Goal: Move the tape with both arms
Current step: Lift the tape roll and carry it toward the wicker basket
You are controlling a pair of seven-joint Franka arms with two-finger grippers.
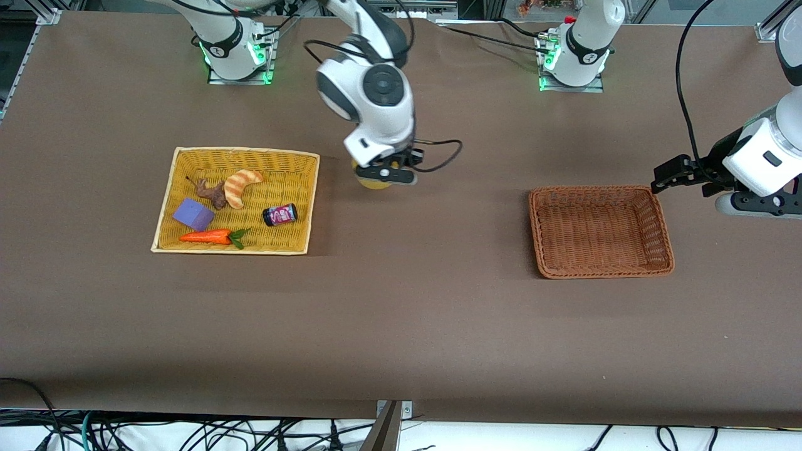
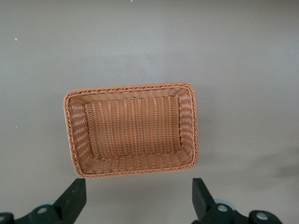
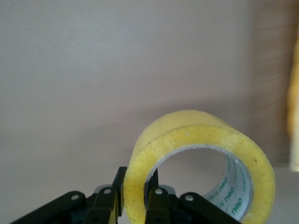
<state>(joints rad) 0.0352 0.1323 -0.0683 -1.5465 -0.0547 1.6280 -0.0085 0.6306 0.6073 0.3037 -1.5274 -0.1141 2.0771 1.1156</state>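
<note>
Taking the yellow wicker tray (image 1: 164,207) as the landmark: it is lying toward the right arm's end of the brown worktop (image 1: 401,326), a shallow, stiff, flat-woven rectangle holding a purple block (image 1: 193,214), a brown lump (image 1: 212,193), a striped croissant-shaped piece (image 1: 240,186), an orange carrot (image 1: 207,237) and a small dark can (image 1: 280,214) with a pink label.

Just past the tray's edge, toward the left arm's end, the right gripper (image 1: 388,173) is hanging over bare worktop, its fingers pinching the wall of the tape (image 3: 201,163), one finger inside the ring and one outside. The tape is a wide ring of glossy, translucent yellow film wound on a greyish printed core. It is probably light and rigid enough to keep its shape, though the smooth outer wrap looks slippery. Gripping across the wall, as here, seems secure; for a handover, the free section of rim away from these fingers is likely the best place to take hold.

Well away from the tray, the brown wicker basket (image 1: 663,225) is sitting empty, deeper and coarser in weave. The left gripper (image 2: 139,198) is waiting over the worktop just beside that basket, fingers spread wide.
</note>
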